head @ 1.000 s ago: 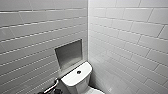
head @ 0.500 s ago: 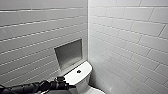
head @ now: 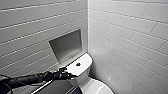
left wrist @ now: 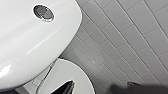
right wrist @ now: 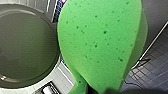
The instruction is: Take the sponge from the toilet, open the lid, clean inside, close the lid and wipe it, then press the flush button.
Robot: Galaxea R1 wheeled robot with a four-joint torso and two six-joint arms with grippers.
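Sponge (right wrist: 100, 45) sits clamped in the right gripper (right wrist: 108, 91); lid (head: 96, 87) looks shut, so flushing seems all that remains. Left gripper (head: 65, 73), its opening impossible to tell, hovers near the flush button (head: 78, 64).

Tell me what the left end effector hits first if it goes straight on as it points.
The left end effector would likely meet the tiled wall beside the toilet; the flush button lies off to one side. The effector's height above the tank is unclear.
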